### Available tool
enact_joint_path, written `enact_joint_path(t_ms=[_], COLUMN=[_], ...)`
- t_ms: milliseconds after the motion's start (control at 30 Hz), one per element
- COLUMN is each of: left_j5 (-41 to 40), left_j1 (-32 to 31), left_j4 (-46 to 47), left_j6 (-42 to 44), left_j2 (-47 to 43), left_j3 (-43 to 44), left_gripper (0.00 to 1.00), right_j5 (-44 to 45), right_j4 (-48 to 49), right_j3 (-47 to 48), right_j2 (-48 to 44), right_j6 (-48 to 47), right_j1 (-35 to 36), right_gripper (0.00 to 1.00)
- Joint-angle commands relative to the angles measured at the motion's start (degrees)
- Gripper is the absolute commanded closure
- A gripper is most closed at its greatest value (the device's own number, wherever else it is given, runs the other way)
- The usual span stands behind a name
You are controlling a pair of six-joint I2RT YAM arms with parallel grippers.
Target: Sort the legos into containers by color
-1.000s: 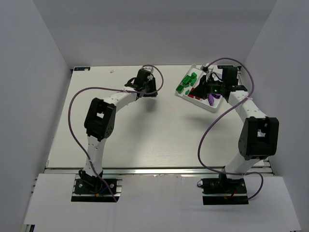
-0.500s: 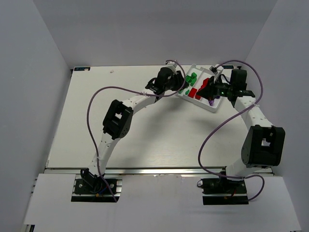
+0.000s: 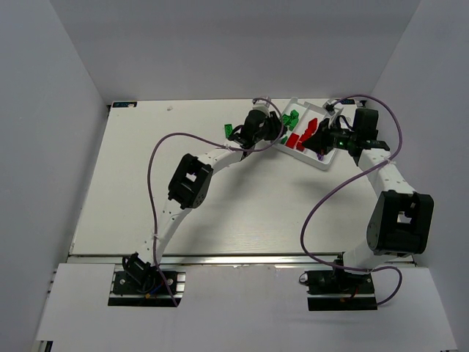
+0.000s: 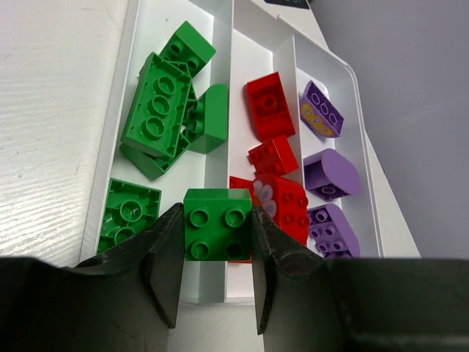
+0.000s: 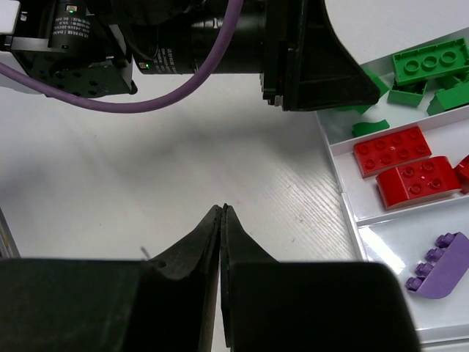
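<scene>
Since a second ago the left arm has moved a short way right from the upper middle of the top view to the white tray [image 3: 327, 163] at the upper right. The right arm has shifted only a little toward the right edge.

From above, the left gripper [image 3: 270, 126] sits at the tray's left edge and the right gripper [image 3: 316, 138] hangs over the tray's middle. Neither pair of jaws can be read from here. A small green piece [image 3: 229, 130] lies on the table just left of the left wrist.

In the left wrist view, the left gripper [image 4: 216, 242] is clamped on a green square brick [image 4: 216, 233] with four studs, one finger [image 4: 167, 257] against each side. The brick is at the lower middle of the frame, above the tray [image 4: 157, 22] and over the wall between two compartments. Green legos [image 4: 157, 117] fill the left compartment, red legos [image 4: 270, 104] the middle one and purple legos [image 4: 331, 174] the right one.

In the right wrist view, the right gripper [image 5: 222, 214] has its jaws pressed together with nothing between them, above bare table [image 5: 110, 183] at the lower middle. The tray [image 5: 350, 213] runs down the right edge, with green legos [image 5: 430, 62] at the top, red legos [image 5: 392, 150] below them and a purple lego [image 5: 440, 260] lowest. The left arm's black body [image 5: 293, 51] and a purple cable [image 5: 110, 99] cross the top.
</scene>
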Motion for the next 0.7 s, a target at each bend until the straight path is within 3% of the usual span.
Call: enact_joint_path(t_ms=[0,333,467,667], left_j5=[-1.72,-2.6,-3.39,-3.92], left_j1=[-0.45,-0.63,-0.72,-0.72], left_j4=[2.26,1.64,1.2,0.5], left_j6=[0.52,0.09,0.17,0.87], left_j2=[-1.45,-1.54,-1.8,-2.42], left_j3=[2.8,1.49,1.66,1.66], left_gripper=[0.92,0.76,0.6,0.47], right_j5=[-1.75,-2.11,-2.11,-2.11], right_j4=[1.66,1.48,1.04,0.34], right_j3=[-0.63,-0.63,-0.37,0.16], right_j2=[-1.43,-1.17,-1.08,-0.82], right_j6=[0.47,0.65,0.56,0.21], right_j1=[-0.4,-0.31,-0.31,-0.4], right_gripper=[0.93,0.87,0.84,0.79])
